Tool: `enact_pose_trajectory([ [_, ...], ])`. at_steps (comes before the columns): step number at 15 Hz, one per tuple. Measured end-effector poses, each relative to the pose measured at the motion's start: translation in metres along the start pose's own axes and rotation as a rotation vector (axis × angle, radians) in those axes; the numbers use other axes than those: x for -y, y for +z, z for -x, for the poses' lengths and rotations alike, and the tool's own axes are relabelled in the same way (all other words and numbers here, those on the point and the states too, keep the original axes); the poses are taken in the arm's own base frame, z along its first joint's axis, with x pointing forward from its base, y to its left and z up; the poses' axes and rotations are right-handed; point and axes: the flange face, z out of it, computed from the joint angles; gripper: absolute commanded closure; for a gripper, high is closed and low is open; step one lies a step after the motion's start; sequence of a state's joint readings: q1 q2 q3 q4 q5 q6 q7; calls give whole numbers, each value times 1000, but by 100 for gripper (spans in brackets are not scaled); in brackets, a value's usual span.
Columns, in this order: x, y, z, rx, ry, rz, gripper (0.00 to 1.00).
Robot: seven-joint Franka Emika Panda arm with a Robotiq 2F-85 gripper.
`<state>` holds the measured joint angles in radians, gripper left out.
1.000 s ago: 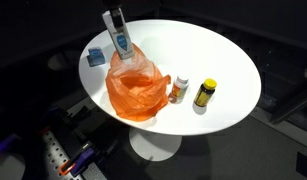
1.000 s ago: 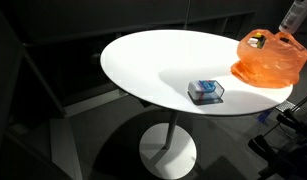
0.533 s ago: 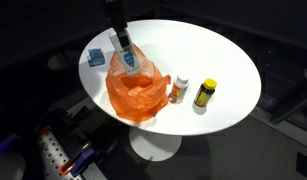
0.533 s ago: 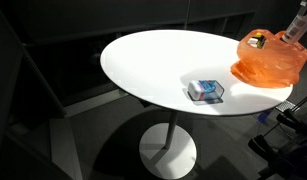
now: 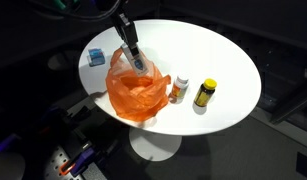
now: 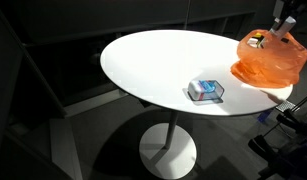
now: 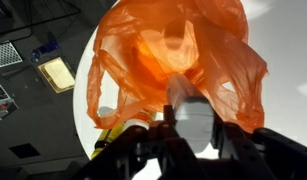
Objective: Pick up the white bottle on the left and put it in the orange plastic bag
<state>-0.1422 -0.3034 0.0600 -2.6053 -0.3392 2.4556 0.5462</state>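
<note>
My gripper (image 5: 131, 54) is shut on the white bottle (image 5: 137, 64) and holds it tilted at the open mouth of the orange plastic bag (image 5: 133, 92), near the table's edge. In the wrist view the bottle (image 7: 189, 108) sits between my dark fingers (image 7: 167, 124), pointing into the bag's opening (image 7: 163, 50). In an exterior view the bag (image 6: 269, 62) stands at the far right with my gripper (image 6: 282, 22) just above it; the bottle is hard to make out there.
A round white table (image 5: 223, 60) holds a small white bottle with a white cap (image 5: 179, 88) and a yellow bottle (image 5: 204, 94) beside the bag. A blue box (image 5: 96, 57) lies on the bag's other side and also shows in an exterior view (image 6: 205, 91).
My gripper has come down and tilted with the white bottle, moving it from above the bag's rim to the bag's mouth.
</note>
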Motion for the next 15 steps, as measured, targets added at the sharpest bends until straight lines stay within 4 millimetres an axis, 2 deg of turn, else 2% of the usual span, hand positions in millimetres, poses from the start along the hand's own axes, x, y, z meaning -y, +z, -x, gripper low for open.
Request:
enact_pose_trajectory([
  [6, 24, 30, 3, -25, -10, -108, 91],
  [15, 62, 28, 15, -11, 3, -285, 91],
])
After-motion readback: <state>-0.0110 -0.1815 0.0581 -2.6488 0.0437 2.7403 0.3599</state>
